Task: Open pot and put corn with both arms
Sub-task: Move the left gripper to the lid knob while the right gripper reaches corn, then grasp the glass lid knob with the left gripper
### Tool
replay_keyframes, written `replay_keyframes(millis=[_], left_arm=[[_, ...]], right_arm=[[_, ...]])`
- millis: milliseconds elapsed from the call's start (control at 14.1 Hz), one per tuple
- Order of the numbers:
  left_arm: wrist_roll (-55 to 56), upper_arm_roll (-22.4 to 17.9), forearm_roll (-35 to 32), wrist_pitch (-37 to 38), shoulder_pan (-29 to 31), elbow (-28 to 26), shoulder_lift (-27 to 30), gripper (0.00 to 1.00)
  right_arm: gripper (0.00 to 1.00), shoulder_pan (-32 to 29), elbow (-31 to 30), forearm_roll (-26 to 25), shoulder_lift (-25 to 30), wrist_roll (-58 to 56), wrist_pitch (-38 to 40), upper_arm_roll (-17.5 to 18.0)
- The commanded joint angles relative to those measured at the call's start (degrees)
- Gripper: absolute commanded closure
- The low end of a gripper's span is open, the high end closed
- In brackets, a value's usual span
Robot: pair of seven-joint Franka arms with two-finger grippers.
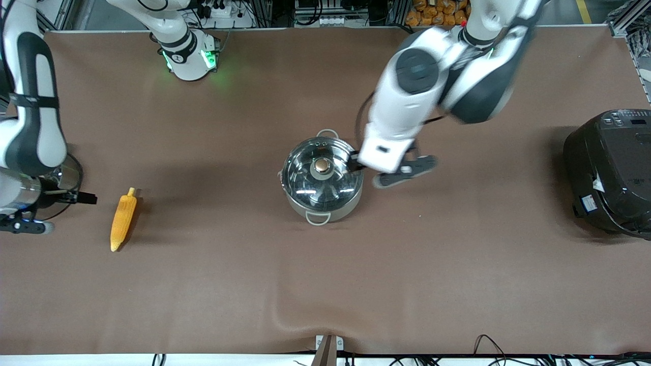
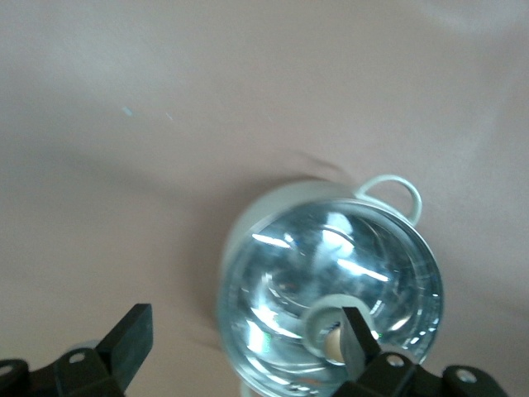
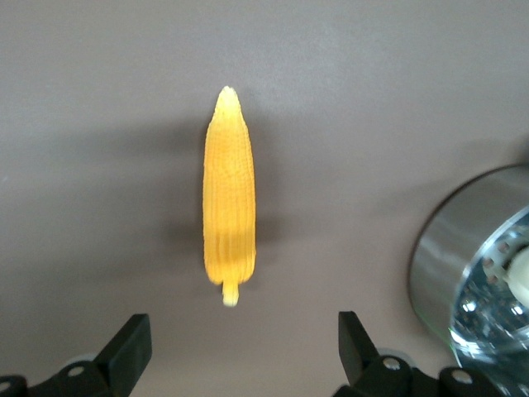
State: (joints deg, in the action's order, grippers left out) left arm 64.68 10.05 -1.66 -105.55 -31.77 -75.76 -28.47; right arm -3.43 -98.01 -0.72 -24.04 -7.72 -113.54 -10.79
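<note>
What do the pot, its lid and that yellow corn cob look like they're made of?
The pot looks like polished stainless steel: silvery with bright reflections. Its lid seems clear glass, see-through with glare streaks, topped by a copper-toned, probably metal knob. The corn looks like molded plastic, evenly yellow-orange with a smooth sheen, though that is a guess.

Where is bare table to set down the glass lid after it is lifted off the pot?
Bare cloth lies between the corn and the pot, and nearer the front camera than both. Another patch lies between the pot and the black rice cooker. It is crowded at the lid, where the left gripper hovers, jaws open.
</note>
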Motion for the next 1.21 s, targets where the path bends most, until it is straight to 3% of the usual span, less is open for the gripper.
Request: replay_keyframes(millis=[0, 142, 284, 567, 922, 1135], left_arm=[[6.4, -5.0, 0.3, -1.9, -7.4, 4.4, -5.4, 0.00], [9.7, -9.5, 0.3, -3.0, -13.3, 4.7, -8.0, 0.00], [11.2, -11.3, 0.3, -3.5, -15.9, 4.7, -9.3, 0.00], [12.5, -10.9, 0.4, -5.3, -16.6, 4.7, -9.8, 0.00], [12.5, -10.8, 0.4, -6.3, -16.7, 4.7, -11.0, 0.00], [13.1, -10.8, 0.4, -7.0, -17.5, 4.5, -12.0, 0.00]], right_arm=[[0.00, -1.3, -1.5, 2.4, -2.1, -0.8, -2.7, 0.3], [0.00, -1.8, -1.5, 3.1, -4.3, -0.9, -5.0, 0.4], [0.00, -1.7, -1.5, 3.1, -5.2, -0.9, -6.5, 0.4], [0.00, -2.4, 0.2, 3.3, -5.1, -2.9, -6.0, 0.5], [0.00, -4.7, 0.4, 5.3, -4.6, -16.9, -5.8, 0.6], [0.00, -4.1, 0.0, 5.4, -6.2, -16.9, -6.4, 0.6]])
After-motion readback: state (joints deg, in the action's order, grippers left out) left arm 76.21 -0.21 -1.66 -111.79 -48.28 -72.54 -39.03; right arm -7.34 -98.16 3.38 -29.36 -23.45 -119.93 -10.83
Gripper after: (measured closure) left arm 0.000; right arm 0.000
